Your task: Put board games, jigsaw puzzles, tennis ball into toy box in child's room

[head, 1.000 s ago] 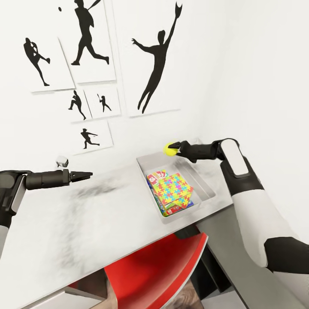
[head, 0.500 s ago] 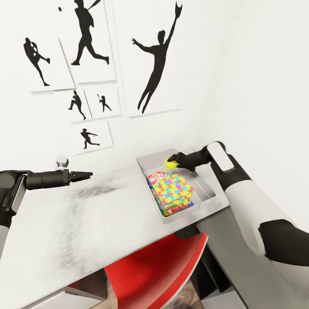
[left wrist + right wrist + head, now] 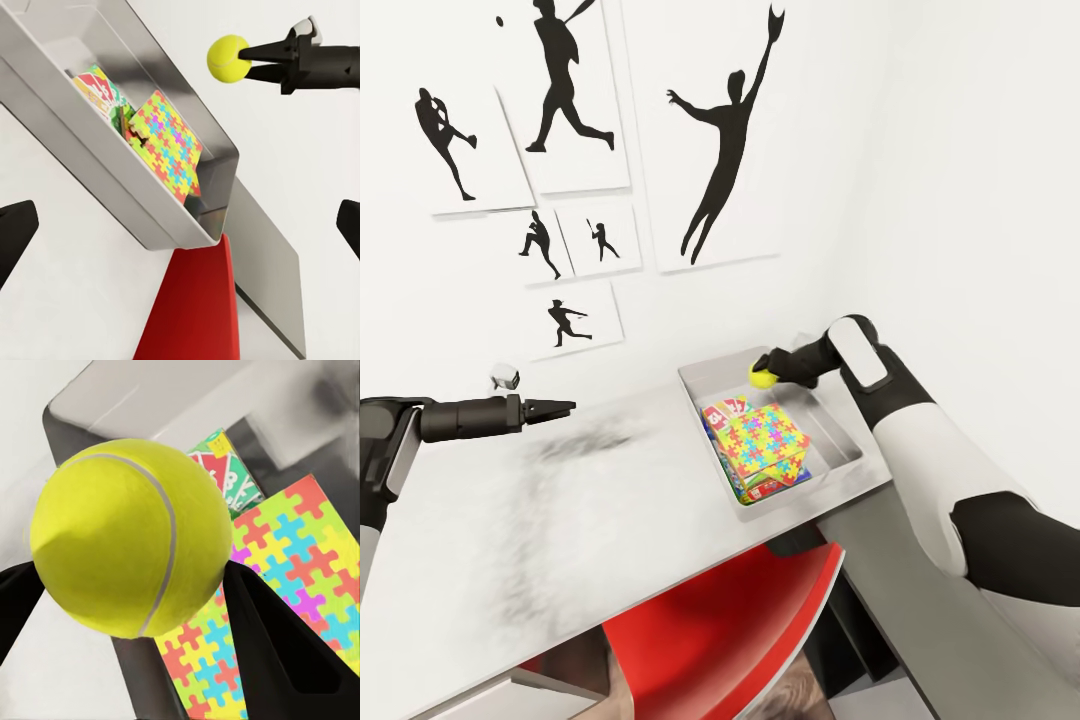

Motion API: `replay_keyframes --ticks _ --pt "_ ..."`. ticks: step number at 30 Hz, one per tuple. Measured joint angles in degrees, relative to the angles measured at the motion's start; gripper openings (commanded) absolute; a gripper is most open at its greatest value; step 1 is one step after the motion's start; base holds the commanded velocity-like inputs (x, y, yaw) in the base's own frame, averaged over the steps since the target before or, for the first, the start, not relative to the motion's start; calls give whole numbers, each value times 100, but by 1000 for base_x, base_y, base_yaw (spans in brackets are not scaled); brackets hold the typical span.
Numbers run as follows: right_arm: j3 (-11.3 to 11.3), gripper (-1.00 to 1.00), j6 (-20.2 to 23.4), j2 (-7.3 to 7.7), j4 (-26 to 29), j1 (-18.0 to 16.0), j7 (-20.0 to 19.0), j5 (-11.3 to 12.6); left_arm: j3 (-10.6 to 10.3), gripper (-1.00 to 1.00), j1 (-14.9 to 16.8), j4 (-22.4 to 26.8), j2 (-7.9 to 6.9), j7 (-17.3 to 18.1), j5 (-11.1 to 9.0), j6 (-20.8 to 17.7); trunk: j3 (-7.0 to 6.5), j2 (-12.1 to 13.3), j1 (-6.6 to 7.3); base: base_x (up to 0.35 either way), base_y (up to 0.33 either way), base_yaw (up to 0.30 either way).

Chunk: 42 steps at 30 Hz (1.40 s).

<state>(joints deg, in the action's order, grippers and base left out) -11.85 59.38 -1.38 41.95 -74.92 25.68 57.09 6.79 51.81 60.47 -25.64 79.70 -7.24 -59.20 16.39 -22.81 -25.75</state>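
— Fingers first: left gripper at nine o'clock, over the bare table. State?

— Tips look together from the head; its wrist view shows them spread wide, gripping nothing.

— Box?

— One, at five o'clock. Its contents overlap: one puzzle on top, one red-and-green game peeking at its eleven o'clock, more edges beneath, uncountable.

— Ball?

— One, pinched in the right gripper, over the box's far corner at one o'clock. The fingers hide its sides.

— Below?

— One red chair, cut off by the table.
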Motion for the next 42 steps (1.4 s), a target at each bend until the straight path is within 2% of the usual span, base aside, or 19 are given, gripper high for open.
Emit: replay_keyframes --ticks 5,8,24,26,32,42 --pt "13 -100 -39 -4 -26 -22 2 -346 0 100 0 0 -1 6 -2 0 1 0 0 0 0 0" --pt "6 -100 -152 51 -35 -24 0 -400 13 100 0 0 -4 15 -2 0 10 0 0 0 0 0" --pt "-24 -100 -182 83 -35 -25 77 -428 87 100 0 0 -15 53 -2 -7 131 0 0 0 0 0" --pt "-24 -100 -171 83 -34 -25 181 -430 92 100 0 0 -28 120 -3 -6 138 0 0 0 0 0" --pt "-17 -100 -130 91 -32 -25 649 -429 175 100 0 0 -53 633 5 1 149 0 0 0 0 0" --pt "-23 -100 -124 87 -32 -25 752 -425 201 100 0 0 -70 810 10 4 227 0 0 0 0 0"
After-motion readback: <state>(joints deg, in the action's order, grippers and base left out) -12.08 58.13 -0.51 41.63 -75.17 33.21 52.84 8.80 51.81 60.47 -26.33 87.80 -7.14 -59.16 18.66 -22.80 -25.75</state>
